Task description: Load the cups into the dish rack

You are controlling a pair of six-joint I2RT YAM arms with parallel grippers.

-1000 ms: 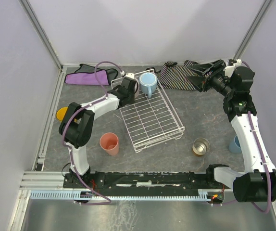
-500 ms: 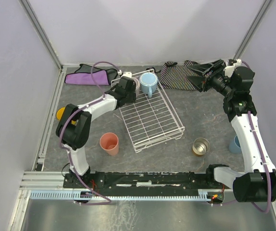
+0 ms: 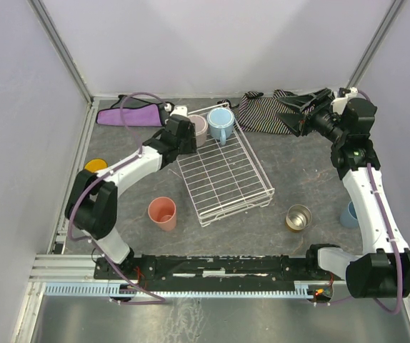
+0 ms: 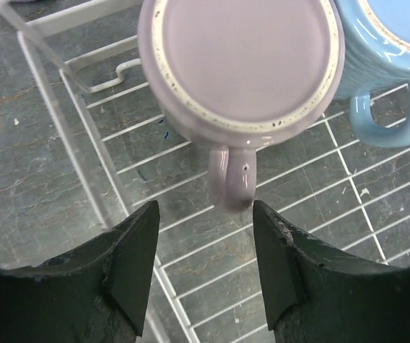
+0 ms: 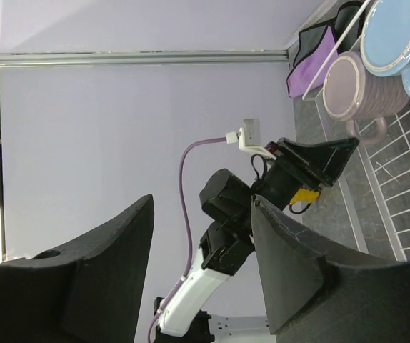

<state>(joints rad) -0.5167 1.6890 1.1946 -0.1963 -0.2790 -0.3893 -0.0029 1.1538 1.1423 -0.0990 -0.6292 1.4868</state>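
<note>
near row: salmon tumbler (image 3: 163,213) near-left and metal cup (image 3: 298,216) near-right, both mouth up on the table, outside the rack. Blue tumbler (image 3: 348,214) at the right edge, partly hidden behind the right arm.
left edge: yellow mug (image 3: 94,166) on the table, half covered by the left arm, well apart from the rack.
dish rack (image 3: 223,175): mid-table, skewed to the table edges. Near part of the grid is bare; two mugs sit at its far end.
left gripper (image 4: 203,264): low over the rack's far-left corner, jaws apart, gripping nothing. The pink mug's handle tip sits right at the gap between the fingertips (image 4: 135,257), no contact visible.
pink mug (image 4: 241,61): in the rack's far-left corner, upside down, base facing the wrist camera, handle pointing at the gripper.
light blue mug (image 3: 221,123): in the rack just right of the pink one, handle toward the near side. Can't tell which way up.
right gripper (image 5: 201,271): up in the air at far right above the striped cloth (image 3: 258,113), jaws apart, empty.
far left: purple cloth (image 3: 130,114) against the back wall.
</note>
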